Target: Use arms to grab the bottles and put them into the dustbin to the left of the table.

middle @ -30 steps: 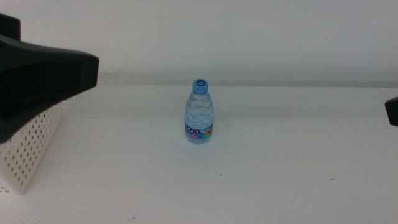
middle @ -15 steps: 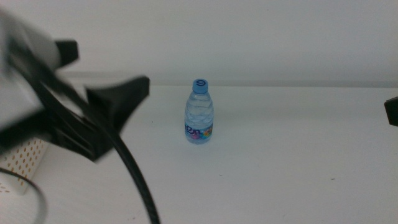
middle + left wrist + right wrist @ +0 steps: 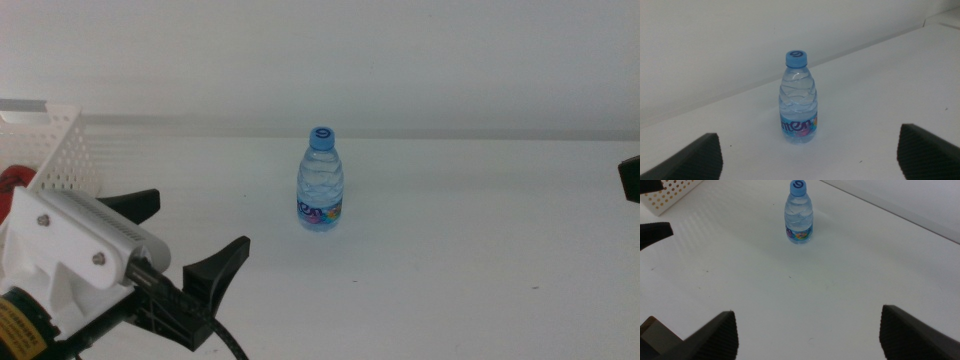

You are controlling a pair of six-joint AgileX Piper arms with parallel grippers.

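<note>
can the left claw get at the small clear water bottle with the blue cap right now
Probably yes: the left claw is open and faces the small clear blue-capped water bottle, which stands upright and alone, with only bare white table between them.

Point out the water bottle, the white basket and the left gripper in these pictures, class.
water bottle (image 3: 798, 102): left wrist view, on its clear body.
white basket (image 3: 62, 150): middle view, on its perforated wall.
left gripper (image 3: 195, 238): middle view, midway between its open fingertips.

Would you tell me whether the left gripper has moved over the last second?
Yes. The left gripper has dropped from over the dustbin toward the near table edge, facing the standing water bottle.
</note>
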